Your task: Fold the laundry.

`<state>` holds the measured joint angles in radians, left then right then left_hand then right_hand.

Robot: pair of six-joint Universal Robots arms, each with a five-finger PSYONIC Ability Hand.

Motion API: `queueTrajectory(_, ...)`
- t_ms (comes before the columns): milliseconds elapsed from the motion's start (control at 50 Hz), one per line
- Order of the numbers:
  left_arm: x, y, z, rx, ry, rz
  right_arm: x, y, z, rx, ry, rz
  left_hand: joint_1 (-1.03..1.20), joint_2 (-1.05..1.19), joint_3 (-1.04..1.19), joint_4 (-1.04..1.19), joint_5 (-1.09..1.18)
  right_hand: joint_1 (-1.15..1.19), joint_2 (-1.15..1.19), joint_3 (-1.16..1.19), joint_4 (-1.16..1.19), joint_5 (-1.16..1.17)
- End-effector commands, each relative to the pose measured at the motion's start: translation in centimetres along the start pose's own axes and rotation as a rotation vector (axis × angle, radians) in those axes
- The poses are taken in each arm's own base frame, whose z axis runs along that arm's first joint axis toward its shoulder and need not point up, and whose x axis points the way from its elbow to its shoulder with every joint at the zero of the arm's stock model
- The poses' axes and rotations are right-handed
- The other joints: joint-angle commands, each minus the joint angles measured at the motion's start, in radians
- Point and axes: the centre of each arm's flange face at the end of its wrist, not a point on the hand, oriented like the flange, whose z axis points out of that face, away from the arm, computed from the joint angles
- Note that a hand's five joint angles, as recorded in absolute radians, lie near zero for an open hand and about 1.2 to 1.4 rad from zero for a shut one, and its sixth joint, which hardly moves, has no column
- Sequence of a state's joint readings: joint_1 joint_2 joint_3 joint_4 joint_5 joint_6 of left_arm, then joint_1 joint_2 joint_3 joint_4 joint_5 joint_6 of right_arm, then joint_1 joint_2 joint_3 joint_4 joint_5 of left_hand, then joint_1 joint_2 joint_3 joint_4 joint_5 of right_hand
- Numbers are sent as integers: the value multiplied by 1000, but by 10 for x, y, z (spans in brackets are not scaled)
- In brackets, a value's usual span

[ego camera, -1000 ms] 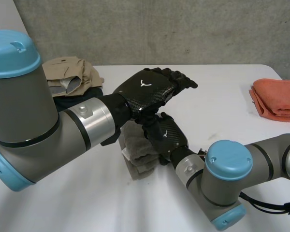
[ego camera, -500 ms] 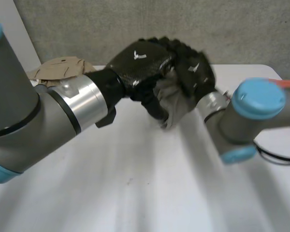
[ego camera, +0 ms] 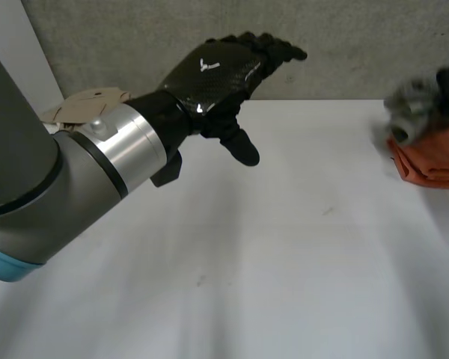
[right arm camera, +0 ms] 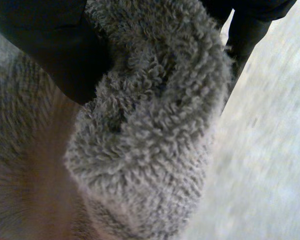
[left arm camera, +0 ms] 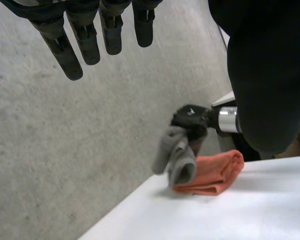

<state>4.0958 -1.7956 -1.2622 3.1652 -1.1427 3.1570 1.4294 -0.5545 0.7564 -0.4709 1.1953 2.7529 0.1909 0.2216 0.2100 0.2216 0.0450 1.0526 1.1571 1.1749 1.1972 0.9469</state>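
Firmly our right hand (left arm camera: 191,117) grips the grey towel (left arm camera: 177,159) by the orange towel (left arm camera: 215,172); our left hand (ego camera: 218,71) hovers, fingers straight.

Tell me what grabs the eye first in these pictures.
The left robot hand hangs open above the white table, holding nothing. At the table's right end, the right robot hand grips a fluffy grey towel over a folded orange towel.
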Motion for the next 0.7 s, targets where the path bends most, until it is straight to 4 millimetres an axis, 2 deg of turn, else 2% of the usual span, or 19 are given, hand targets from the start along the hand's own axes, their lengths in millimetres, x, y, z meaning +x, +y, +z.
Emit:
queueTrajectory(20, -1, 20, 4, -52, 1, -22, 17, 108, -35, -178, -32, -118, 40, 9, 21, 9, 12, 344, 239, 221, 199, 275)
queueTrajectory(60, -1, 22, 5, -56, 2, -24, 23, 121, -45, -203, -57, -168, 40, 9, 21, 9, 12, 344, 239, 221, 199, 275)
queueTrajectory(120, -1, 22, 5, -53, 2, -23, 16, 123, -54, -213, -117, -178, 40, 9, 21, 9, 12, 327, 223, 205, 183, 258)
queueTrajectory(180, -2, 20, 5, -50, 2, -22, 23, 109, -52, -201, -120, -184, 40, 9, 21, 9, 12, -518, -623, -641, -663, -587)
queueTrajectory(240, -2, 18, 5, -45, 2, -19, 33, 97, -51, -199, -95, -174, 40, 9, 21, 9, 12, -583, -687, -705, -727, -652)
queueTrajectory(260, -2, 18, 5, -45, 1, -19, 41, 89, -50, -199, -74, -152, 40, 9, 21, 9, 12, -784, -888, -906, -928, -852)
queueTrajectory(280, -2, 18, 5, -43, 1, -20, 43, 84, -50, -204, -65, -129, 40, 9, 21, 9, 12, -878, -983, -1000, -1023, -947)
queueTrajectory(380, 0, 17, 4, -42, 4, -23, 57, 55, -57, -222, -30, 13, 40, 9, 21, 9, 12, -878, -983, -1000, -1023, -947)
queueTrajectory(480, 5, 15, 4, -38, 16, -24, 87, 11, -73, -249, 19, 117, 40, 9, 21, 9, 12, -878, -983, -1000, -1023, -947)
queueTrajectory(540, 10, 15, 3, -41, 28, -27, 103, -3, -82, -280, 50, 129, 40, 9, 21, 9, 12, -878, -983, -1000, -1023, -947)
queueTrajectory(620, 15, 15, 3, -41, 39, -29, 139, -11, -103, -404, 148, 164, 40, 9, 21, 9, 12, -878, -983, -1000, -1023, -947)
queueTrajectory(640, 15, 15, 2, -40, 39, -28, 156, -10, -109, -456, 210, 158, 40, 9, 21, 9, 12, -878, -983, -1000, -1023, -947)
queueTrajectory(680, 16, 13, 2, -34, 40, -26, 175, -12, -112, -492, 286, 124, 40, 9, 21, 9, 12, -878, -983, -1000, -1023, -947)
queueTrajectory(700, 16, 12, 1, -33, 42, -27, 196, -18, -114, -510, 363, 57, 40, 9, 21, 9, 12, -878, -983, -1000, -1023, -947)
